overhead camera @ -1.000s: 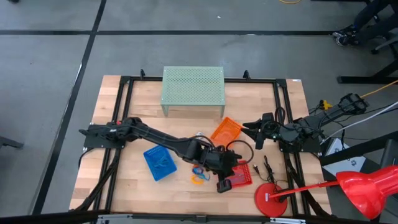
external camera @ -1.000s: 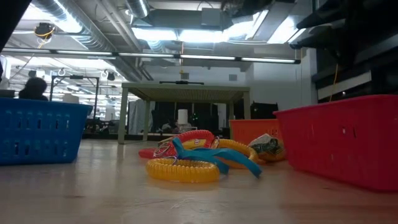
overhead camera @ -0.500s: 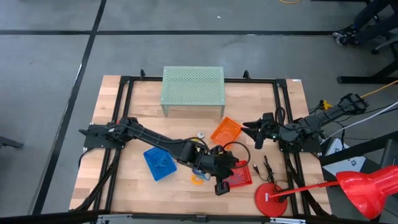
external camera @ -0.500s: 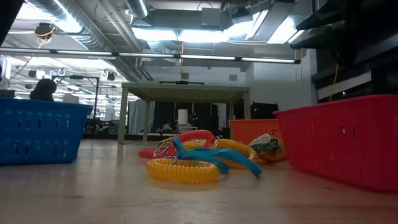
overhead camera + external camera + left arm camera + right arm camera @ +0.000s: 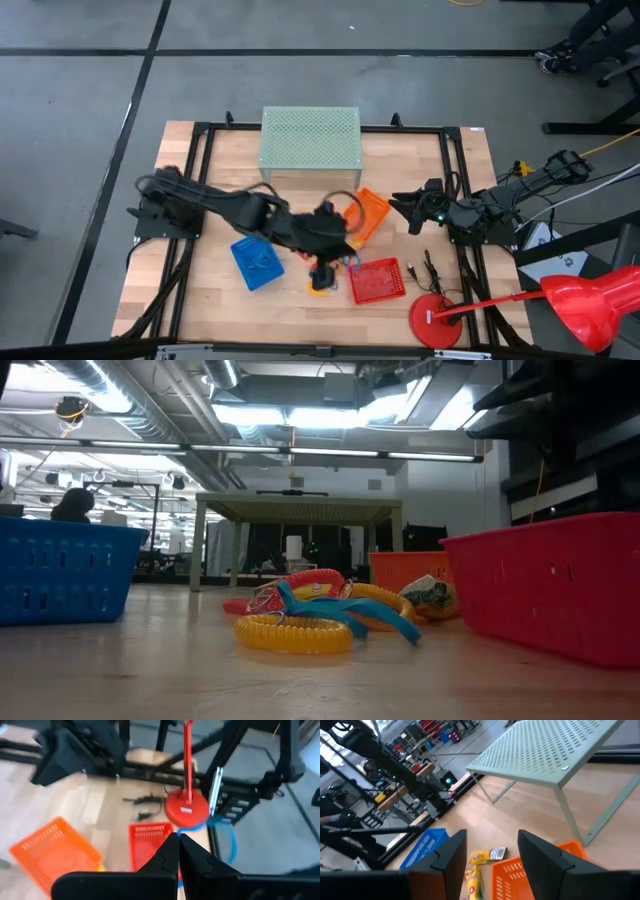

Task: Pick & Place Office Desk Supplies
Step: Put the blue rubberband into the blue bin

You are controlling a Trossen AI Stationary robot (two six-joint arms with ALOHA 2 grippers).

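Observation:
My left gripper (image 5: 343,256) hangs shut above the table's middle, between the orange basket (image 5: 362,212) and the red basket (image 5: 378,280). A thin blue loop (image 5: 227,840) dangles from its tips. A small heap of supplies (image 5: 318,285) lies on the wood beside the red basket: a yellow coil (image 5: 292,633), a blue band (image 5: 350,612) and a red loop (image 5: 312,576). A yellow-and-white packet (image 5: 490,854) lies near the orange basket. My right gripper (image 5: 492,865) waits open at the table's right side (image 5: 408,212), nothing between its fingers. My left gripper pinches the blue loop at one short stretch (image 5: 181,828) right at its fingertips. The fingers slant down toward the table's near right. The rest of the loop swings free to one side, clear of the table.
A blue basket (image 5: 255,262) stands left of the heap. The pale green perforated stand (image 5: 310,140) is at the far edge. A red round base with a pole (image 5: 433,318) and a dark power cord with its plug sit near the right front corner.
My left gripper, shut throughout, has risen from just above the red basket's near left corner. It has drawn back toward the table's left and far side, most of it in the last half second. The heap on the table has stayed put.

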